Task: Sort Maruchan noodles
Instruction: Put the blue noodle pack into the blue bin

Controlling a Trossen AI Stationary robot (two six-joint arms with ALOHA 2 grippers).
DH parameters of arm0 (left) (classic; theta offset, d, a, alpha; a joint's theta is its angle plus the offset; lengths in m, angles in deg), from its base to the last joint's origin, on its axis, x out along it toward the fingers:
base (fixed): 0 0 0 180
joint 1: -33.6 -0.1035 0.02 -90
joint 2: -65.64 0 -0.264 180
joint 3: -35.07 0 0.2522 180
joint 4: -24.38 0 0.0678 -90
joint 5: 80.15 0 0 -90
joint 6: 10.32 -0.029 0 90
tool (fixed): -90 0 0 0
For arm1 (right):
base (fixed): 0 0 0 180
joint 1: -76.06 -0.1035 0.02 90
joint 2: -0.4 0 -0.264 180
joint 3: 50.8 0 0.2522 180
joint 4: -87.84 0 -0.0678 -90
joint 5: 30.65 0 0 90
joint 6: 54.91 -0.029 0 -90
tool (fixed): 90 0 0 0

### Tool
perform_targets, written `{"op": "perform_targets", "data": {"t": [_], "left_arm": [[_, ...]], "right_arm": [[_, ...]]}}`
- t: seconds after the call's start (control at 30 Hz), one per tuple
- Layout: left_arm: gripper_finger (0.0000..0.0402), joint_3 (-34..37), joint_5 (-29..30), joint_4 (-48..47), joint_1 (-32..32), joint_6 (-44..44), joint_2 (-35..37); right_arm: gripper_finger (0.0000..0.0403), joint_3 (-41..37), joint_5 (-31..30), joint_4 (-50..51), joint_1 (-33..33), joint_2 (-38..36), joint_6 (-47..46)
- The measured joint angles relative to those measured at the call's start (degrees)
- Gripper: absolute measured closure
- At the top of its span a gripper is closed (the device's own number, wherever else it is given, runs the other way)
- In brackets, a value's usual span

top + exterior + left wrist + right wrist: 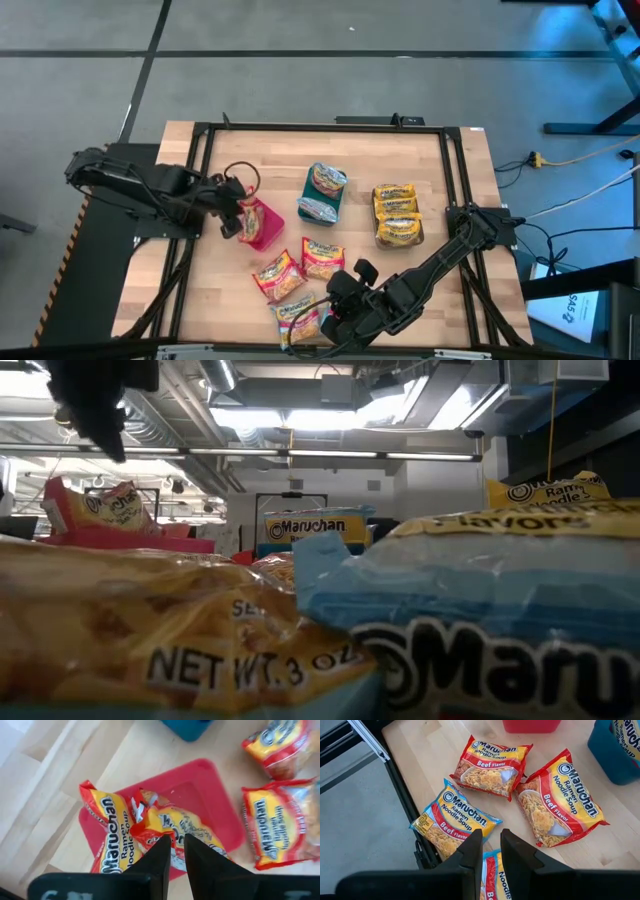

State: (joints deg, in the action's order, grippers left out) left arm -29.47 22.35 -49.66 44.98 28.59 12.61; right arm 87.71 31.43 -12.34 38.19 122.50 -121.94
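Observation:
Two red Maruchan packets (112, 835) (192, 827) lie in the pink bin (220, 815); one sticks out over its rim. My left gripper (177, 847) hangs nearly shut just above them, touching neither. On the wood lie two red packets (492, 765) (560, 805) and a blue-edged one (452, 820). My right gripper (491, 842) hovers nearly shut near the table's near edge, over another blue-edged packet (492, 870) that shows in the gap between its fingers. The teal bin (306, 185) holds packets, and yellow packets (397, 215) lie stacked to its right.
A black frame (200, 130) runs round the wooden table. The near edge and the floor lie close beside the blue-edged packets (395, 820). Bare wood (270, 160) shows along the far side. In the low view, packets (470, 620) fill the foreground.

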Motion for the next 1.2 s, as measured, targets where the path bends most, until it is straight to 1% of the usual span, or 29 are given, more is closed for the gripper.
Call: {"op": "perform_targets", "data": {"t": [0.1, 0.17, 0.33, 0.43, 0.47, 0.57, 0.7, 0.8, 0.87, 0.93, 1.0, 1.1, 1.2], "left_arm": [[0.0352, -2.1, -1.3, 0.6, 0.0, 1.1, 1.7], [0.0353, -3.8, -3.9, 2.8, 0.3, 1.4, 2.5], [0.0351, -5.6, -14.6, 12.0, 3.9, 0.0, 3.5], [0.0354, -5.7, -21.0, 15.3, 7.8, -1.8, 3.8], [0.0354, -5.7, -22.0, 15.5, 9.1, -1.8, 3.9], [0.0355, -5.7, -21.8, 14.4, 13.4, -1.8, 4.1], [0.0355, -5.7, -17.4, 12.8, 18.2, -1.7, 4.0], [0.0355, -5.6, -13.2, 12.7, 21.0, -0.4, 3.8], [0.0355, -5.6, -10.1, 12.8, 22.5, 0.5, 3.7], [0.0355, -5.6, -7.5, 13.1, 24.0, 1.5, 3.5], [0.0355, -5.6, -5.0, 13.1, 25.3, 2.8, 3.5], [0.0355, -5.6, -1.8, 13.2, 27.3, 5.7, 3.0], [0.0355, -5.5, 1.2, 12.9, 29.3, 5.8, 2.3]], "right_arm": [[0.0336, 0.0, 0.0, 0.0, 0.0, 0.0, 0.0], [0.0336, 0.0, 0.0, 0.0, 0.0, 0.0, 0.0], [0.0336, 0.0, -0.1, 0.5, 0.0, 0.0, 0.0], [0.0336, 0.0, -1.1, 3.2, 0.1, 0.0, -0.4], [0.0336, 0.0, -1.8, 4.3, 0.1, 0.0, -0.5], [0.0336, 0.0, -4.4, 8.2, 0.2, 0.0, -0.5], [0.0336, 0.0, -8.7, 13.1, 1.4, 0.0, -0.5], [0.0336, 0.0, -7.7, 16.8, 4.4, 0.0, -2.6], [0.0336, 0.0, -5.5, 20.5, 7.3, 0.0, -3.9], [0.0336, 0.0, -1.9, 23.7, 10.8, 0.0, -3.7], [0.0336, -0.4, 4.4, 23.2, 14.4, 0.0, 1.0], [0.0336, -0.8, 19.9, 20.3, 19.0, 0.1, 12.1], [0.0336, -2.4, 34.6, 15.7, 20.4, 0.4, 20.4]]}}
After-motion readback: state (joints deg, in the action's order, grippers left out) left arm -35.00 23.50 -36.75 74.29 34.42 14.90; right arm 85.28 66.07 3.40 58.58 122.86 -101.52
